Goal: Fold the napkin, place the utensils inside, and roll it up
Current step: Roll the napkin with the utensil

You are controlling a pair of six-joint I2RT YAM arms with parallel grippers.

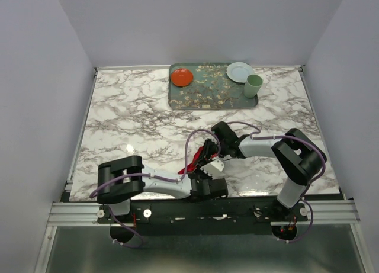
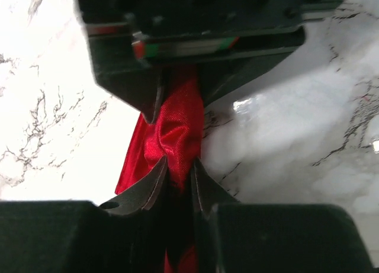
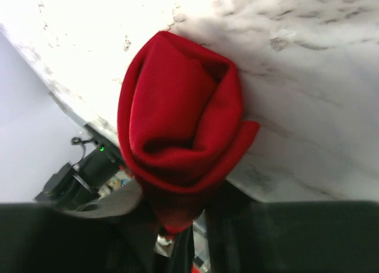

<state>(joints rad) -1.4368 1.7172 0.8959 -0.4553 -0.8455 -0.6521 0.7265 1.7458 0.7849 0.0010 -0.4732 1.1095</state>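
The red napkin [image 1: 207,150] lies bunched into a roll near the table's front middle, mostly hidden under both arms. My left gripper [image 1: 200,169] comes at it from the near side. In the left wrist view its fingertips [image 2: 177,166] pinch a fold of the napkin [image 2: 177,125], and the right arm's black housing [image 2: 195,24] sits just beyond. My right gripper [image 1: 207,154] reaches in from the far right. In the right wrist view the napkin [image 3: 177,119] shows end-on as a loose roll, its lower end between the right gripper [image 3: 177,214] fingers. The utensils are hidden.
A patterned green tray [image 1: 201,98] stands at the back with an orange-red plate [image 1: 182,77], a white plate [image 1: 238,71] and a pale green cup [image 1: 253,85]. The table's front edge [image 1: 249,197] and the arm bases lie right in front of the grippers.
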